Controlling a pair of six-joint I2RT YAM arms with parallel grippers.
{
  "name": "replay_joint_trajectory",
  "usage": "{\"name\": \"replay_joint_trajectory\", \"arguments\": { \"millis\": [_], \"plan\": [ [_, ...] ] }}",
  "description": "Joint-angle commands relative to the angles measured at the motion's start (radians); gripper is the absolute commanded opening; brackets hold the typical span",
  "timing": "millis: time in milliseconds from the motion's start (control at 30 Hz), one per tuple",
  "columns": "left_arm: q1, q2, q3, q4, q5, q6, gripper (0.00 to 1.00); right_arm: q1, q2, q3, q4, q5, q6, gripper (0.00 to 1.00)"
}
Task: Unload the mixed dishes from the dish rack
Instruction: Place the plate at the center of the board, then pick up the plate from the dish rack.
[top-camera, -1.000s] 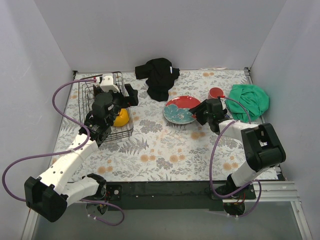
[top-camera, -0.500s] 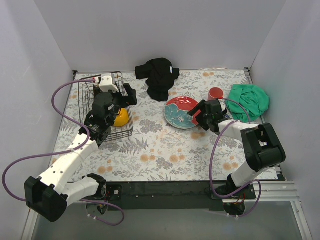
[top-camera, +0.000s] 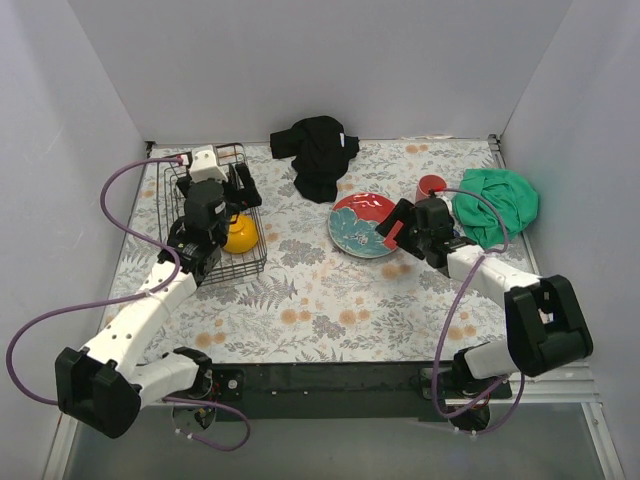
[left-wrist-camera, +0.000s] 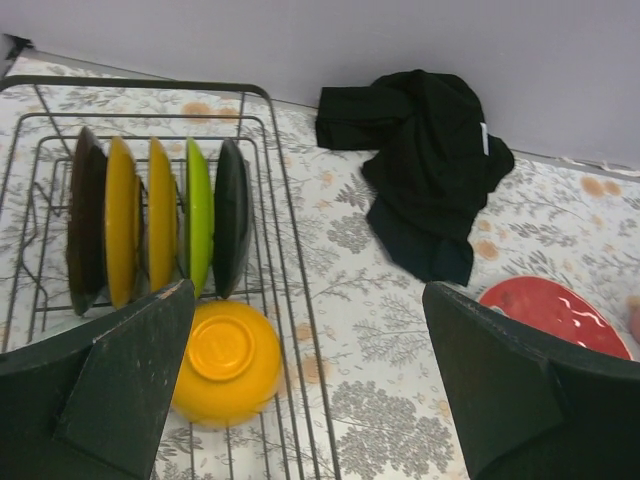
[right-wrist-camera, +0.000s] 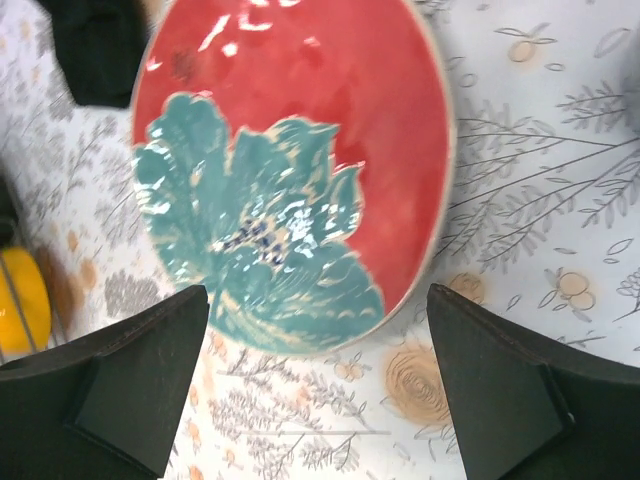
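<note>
The black wire dish rack (top-camera: 250, 272) stands at the left and also shows in the left wrist view (left-wrist-camera: 300, 300). Several plates stand upright in it: dark (left-wrist-camera: 85, 220), yellow (left-wrist-camera: 120, 220), green (left-wrist-camera: 198, 215), black (left-wrist-camera: 232, 215). An orange bowl (left-wrist-camera: 225, 360) lies upside down in the rack. My left gripper (top-camera: 240, 195) is open and empty above the rack's right side (left-wrist-camera: 308, 330). The red-rimmed patterned plate (top-camera: 362, 225) lies flat on the table (right-wrist-camera: 290, 170). My right gripper (top-camera: 398, 228) is open and empty at the plate's near-right rim (right-wrist-camera: 318, 320). A pink-red cup (top-camera: 432, 187) stands behind it.
A black cloth (top-camera: 318, 155) lies at the back middle and shows in the left wrist view (left-wrist-camera: 430, 170). A green cloth (top-camera: 495, 200) lies at the right, next to the cup. White walls close in the left, back and right sides.
My right gripper has opened wider at the rim of the patterned plate, which stays flat on the table. My left gripper has shifted slightly towards the left side of the rack.
</note>
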Motion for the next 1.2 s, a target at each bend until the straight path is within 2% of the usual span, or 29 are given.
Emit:
{"name": "replay_joint_trajectory", "arguments": {
  "millis": [0, 233, 433, 467, 667, 833, 1000, 1167],
  "plan": [
    [0.071, 0.015, 0.046, -0.025, -0.009, -0.02, 0.98, 0.05, -0.125, 0.024, -0.046, -0.033, -0.176, 0.98],
    [0.225, 0.09, 0.089, -0.081, 0.112, -0.08, 0.98, 0.101, -0.285, -0.025, -0.058, -0.121, -0.357, 0.97],
    [0.416, 0.182, 0.143, -0.134, 0.265, -0.144, 0.95, 0.104, -0.396, -0.068, -0.067, -0.17, -0.425, 0.95],
    [0.474, 0.193, 0.146, -0.136, 0.293, -0.149, 0.94, 0.104, -0.403, -0.071, -0.07, -0.176, -0.434, 0.95],
    [0.591, 0.27, 0.181, -0.139, 0.436, -0.138, 0.89, 0.104, -0.428, -0.088, -0.081, -0.208, -0.463, 0.93],
    [0.66, 0.326, 0.203, -0.136, 0.563, -0.147, 0.79, 0.104, -0.428, -0.09, -0.081, -0.222, -0.482, 0.92],
    [0.677, 0.388, 0.224, -0.131, 0.658, -0.149, 0.69, 0.104, -0.414, -0.088, -0.081, -0.228, -0.489, 0.92],
    [0.687, 0.431, 0.238, -0.133, 0.678, -0.146, 0.53, 0.104, -0.402, -0.086, -0.081, -0.236, -0.498, 0.92]
  ]
}}
